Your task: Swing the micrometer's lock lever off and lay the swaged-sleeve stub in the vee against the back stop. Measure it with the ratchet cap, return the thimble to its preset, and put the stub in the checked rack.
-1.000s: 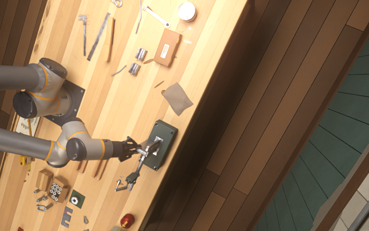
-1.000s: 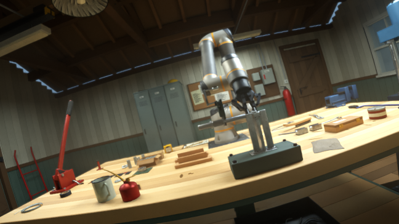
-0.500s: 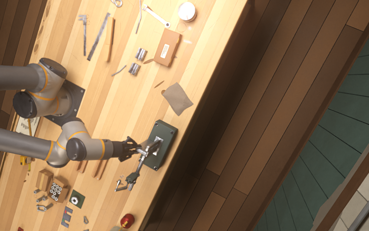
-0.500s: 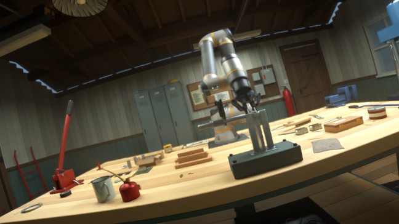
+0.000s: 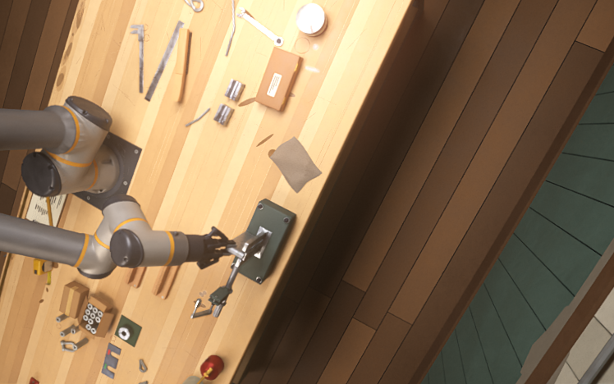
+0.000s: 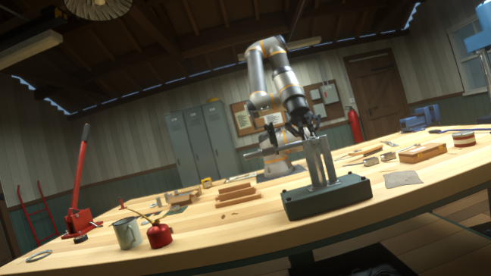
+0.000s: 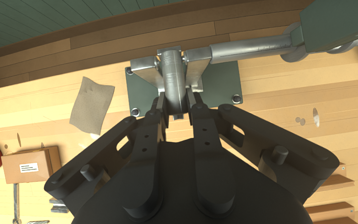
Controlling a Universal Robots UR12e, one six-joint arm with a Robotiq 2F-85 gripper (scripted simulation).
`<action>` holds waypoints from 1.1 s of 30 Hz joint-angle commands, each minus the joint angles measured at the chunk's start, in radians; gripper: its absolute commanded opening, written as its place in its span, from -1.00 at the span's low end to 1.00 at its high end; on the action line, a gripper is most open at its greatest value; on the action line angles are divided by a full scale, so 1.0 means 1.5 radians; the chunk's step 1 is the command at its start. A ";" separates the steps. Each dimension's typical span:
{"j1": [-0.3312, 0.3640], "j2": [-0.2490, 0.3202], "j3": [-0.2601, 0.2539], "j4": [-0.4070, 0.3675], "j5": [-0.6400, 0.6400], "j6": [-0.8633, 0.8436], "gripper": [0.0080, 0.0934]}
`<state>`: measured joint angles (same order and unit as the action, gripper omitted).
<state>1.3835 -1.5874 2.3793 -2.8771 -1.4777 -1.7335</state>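
Observation:
The swaged-sleeve stub (image 7: pixel 173 79), a short steel cylinder, lies in the vee between the micrometer's two upright steel jaws (image 6: pixel 320 159), and I hold its near end in my closed gripper (image 7: pixel 174 105). The micrometer stands on a dark green base (image 5: pixel 265 240) near the bench's front edge. Its spindle and thimble (image 7: pixel 250 49) run off sideways from the jaws toward a green end piece (image 7: pixel 327 23). The lock lever and ratchet cap I cannot make out clearly.
The bench's front edge (image 5: pixel 317 217) runs just beyond the green base. A grey cloth (image 5: pixel 295 164) lies beside the base, and a cardboard box (image 7: pixel 29 165) further off. Wooden rack blocks (image 6: pixel 236 193) sit behind the micrometer, and an oil can (image 6: pixel 159 235) and mug (image 6: pixel 127 232) stand toward the bench's end.

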 commanded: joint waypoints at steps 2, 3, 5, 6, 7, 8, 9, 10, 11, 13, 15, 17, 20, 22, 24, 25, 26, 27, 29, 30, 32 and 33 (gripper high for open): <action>0.000 0.000 -0.001 0.000 0.000 0.000 -0.47; 0.000 0.000 -0.001 0.000 0.000 0.000 -0.43; 0.000 0.000 -0.001 0.000 0.000 0.000 -0.33; 0.000 0.000 -0.001 0.000 0.000 0.000 -0.29; 0.000 0.000 -0.001 0.000 0.000 0.000 -0.24; 0.000 0.000 -0.001 0.000 0.000 0.000 -0.19; 0.000 0.000 -0.001 0.000 0.000 0.000 -0.14; 0.000 0.000 -0.001 0.000 0.000 0.000 -0.10; 0.000 0.000 -0.001 0.000 0.000 0.000 -0.05; 0.000 0.000 -0.001 0.000 0.000 0.000 0.04; 0.000 0.000 -0.001 0.000 0.000 0.000 0.05; 0.000 0.000 -0.001 0.000 0.000 0.000 0.05; 0.000 0.000 -0.001 0.000 0.000 0.000 0.05; 0.000 0.000 -0.001 0.000 0.000 0.000 0.05; 0.000 0.000 -0.001 0.000 0.000 0.000 0.05; 0.000 -0.001 -0.001 0.000 0.000 0.000 0.05; 0.000 -0.001 -0.001 0.000 0.000 0.000 0.05; 0.000 -0.002 -0.001 0.001 0.000 0.000 0.05; 0.000 -0.004 0.000 0.003 0.000 0.000 0.05; 0.000 -0.005 0.000 0.004 0.000 0.000 0.05; -0.001 -0.009 0.000 0.008 0.000 -0.001 0.05; -0.001 -0.011 0.000 0.010 0.000 -0.001 0.05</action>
<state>1.3821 -1.6035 2.3800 -2.8614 -1.4770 -1.7347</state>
